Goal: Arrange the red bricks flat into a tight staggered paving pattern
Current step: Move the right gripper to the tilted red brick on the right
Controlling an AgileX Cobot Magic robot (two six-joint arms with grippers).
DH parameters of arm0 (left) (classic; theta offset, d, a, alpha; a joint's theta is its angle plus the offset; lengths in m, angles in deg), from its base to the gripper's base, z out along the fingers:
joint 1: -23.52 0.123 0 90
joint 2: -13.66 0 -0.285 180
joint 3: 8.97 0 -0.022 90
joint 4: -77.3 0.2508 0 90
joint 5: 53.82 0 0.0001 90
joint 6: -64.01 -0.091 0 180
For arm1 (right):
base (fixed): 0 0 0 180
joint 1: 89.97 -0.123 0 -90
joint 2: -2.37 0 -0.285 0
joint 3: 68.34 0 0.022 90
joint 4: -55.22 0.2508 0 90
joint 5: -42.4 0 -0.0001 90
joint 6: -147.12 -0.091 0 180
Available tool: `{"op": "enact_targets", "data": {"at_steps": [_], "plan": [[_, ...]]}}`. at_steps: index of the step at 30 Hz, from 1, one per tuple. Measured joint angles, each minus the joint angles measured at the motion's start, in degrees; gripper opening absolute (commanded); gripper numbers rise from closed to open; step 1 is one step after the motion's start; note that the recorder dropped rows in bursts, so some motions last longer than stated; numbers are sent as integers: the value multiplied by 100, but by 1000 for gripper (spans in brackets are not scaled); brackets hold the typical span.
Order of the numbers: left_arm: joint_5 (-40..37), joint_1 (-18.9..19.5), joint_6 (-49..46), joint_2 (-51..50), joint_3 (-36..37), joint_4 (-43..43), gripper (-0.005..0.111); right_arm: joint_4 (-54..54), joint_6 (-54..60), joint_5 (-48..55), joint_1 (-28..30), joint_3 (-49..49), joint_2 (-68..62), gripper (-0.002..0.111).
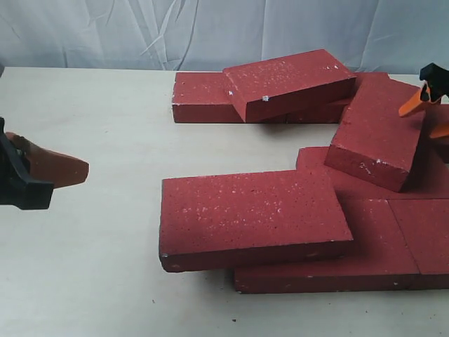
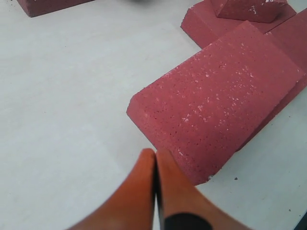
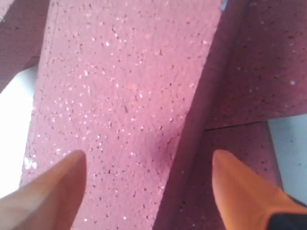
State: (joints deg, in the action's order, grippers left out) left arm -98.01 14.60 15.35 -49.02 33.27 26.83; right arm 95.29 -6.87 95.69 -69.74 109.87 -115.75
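Setting: a robot test lab, staged for trials rather than daily work.
Backdrop: creased white cloth [image 1: 210, 31] hangs behind the bench [image 1: 91, 267].
Bench: pale and plain, loaded with rough red bricks [image 1: 252, 217].
Machinery: the orange-fingered left claw [image 1: 81, 172] and right claw [image 1: 417, 125] stand at opposite edges.

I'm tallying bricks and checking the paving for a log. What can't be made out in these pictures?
1. Total of red bricks: the exterior view's right edge cuts the flat ones, and tilted bricks cover others.
2. Joints under the front tilted brick: hidden by it in the exterior view.
3. Whether the right end effector touches the brick beneath it: the right wrist view is too close, and the exterior view crops it.
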Motion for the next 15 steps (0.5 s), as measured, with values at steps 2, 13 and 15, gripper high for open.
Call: {"op": "enact_targets", "data": {"at_steps": [2,13,15], "plan": [[0,0,0,0,0,0,0,35,-99,58,52,67,0,74],[10,0,0,0,0,0,0,542,-231,257,65,104,-422,69],[10,0,0,0,0,0,0,464,-231,219,65,104,-433,69]]}}
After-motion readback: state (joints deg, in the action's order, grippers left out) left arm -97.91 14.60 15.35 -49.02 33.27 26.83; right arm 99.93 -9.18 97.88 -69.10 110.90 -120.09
